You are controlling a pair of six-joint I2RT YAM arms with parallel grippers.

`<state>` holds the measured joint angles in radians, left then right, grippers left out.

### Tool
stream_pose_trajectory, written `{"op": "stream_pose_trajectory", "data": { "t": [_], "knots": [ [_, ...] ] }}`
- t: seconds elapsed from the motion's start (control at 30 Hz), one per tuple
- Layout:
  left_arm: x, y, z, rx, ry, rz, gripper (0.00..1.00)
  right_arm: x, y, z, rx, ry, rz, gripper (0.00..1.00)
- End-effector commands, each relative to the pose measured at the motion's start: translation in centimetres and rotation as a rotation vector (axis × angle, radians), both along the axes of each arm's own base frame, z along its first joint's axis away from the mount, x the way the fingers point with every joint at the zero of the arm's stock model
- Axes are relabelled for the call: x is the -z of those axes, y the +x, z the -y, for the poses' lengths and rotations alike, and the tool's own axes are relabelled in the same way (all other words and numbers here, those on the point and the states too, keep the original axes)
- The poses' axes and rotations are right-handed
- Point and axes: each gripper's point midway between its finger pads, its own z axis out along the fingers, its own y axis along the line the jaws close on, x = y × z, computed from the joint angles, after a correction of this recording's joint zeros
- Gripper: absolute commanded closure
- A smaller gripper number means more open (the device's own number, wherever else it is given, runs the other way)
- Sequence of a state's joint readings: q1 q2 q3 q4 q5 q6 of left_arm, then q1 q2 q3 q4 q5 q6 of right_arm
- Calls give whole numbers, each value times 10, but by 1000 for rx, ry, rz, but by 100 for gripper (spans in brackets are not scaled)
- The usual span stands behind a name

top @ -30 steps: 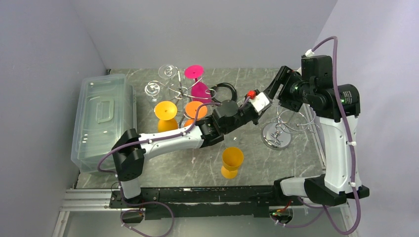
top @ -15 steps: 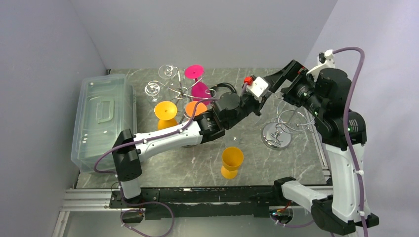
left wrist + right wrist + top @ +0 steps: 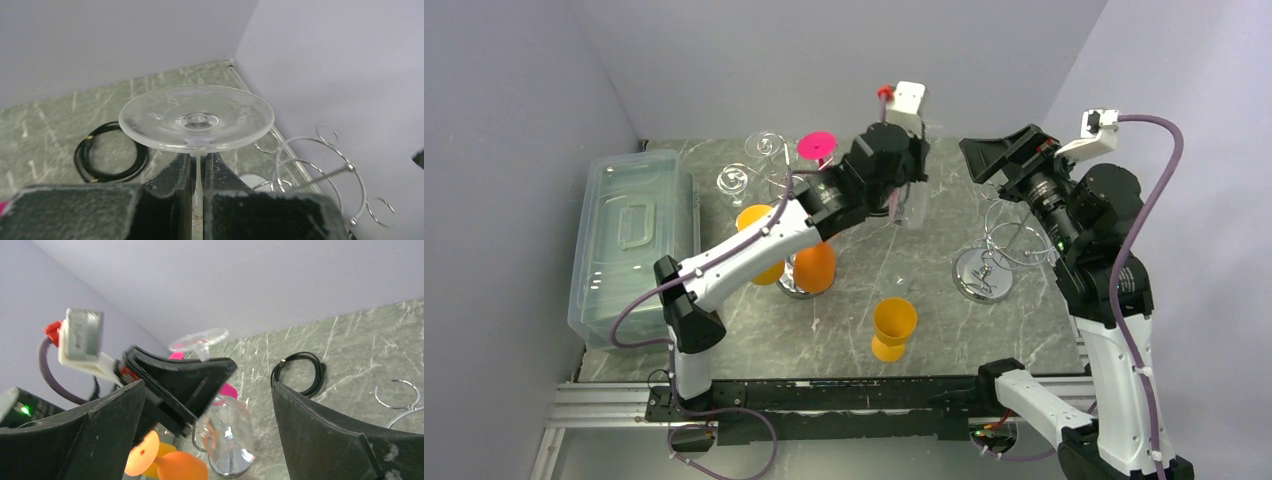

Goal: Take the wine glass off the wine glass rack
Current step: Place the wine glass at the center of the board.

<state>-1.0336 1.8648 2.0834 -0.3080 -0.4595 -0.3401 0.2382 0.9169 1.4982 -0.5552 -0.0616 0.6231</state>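
My left gripper (image 3: pixel 197 176) clamps the stem of the clear wine glass (image 3: pixel 197 119), foot up; my right gripper (image 3: pixel 209 390) gapes empty. I cannot tell what the clear lidded plastic box (image 3: pixel 629 235) holds.

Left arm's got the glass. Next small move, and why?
Probably carry it to the left, still high. The left gripper is shut on the wine glass at its stem, foot up. The glass hangs high and well apart from the rack, so removal looks done; setting down comes later.
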Motion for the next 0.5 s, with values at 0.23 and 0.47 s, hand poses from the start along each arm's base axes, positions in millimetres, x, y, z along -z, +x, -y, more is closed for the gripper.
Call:
{"op": "stream_pose_trajectory", "data": {
  "t": [0.23,0.47],
  "knots": [
    [-61,26,-118,-262,-425,-218,100,-10,18,-30,-150,30,176,0],
    [-108,25,-147,-252,-691,-204,100,-2,24,-55,-293,115,245,2]
  ]
}}
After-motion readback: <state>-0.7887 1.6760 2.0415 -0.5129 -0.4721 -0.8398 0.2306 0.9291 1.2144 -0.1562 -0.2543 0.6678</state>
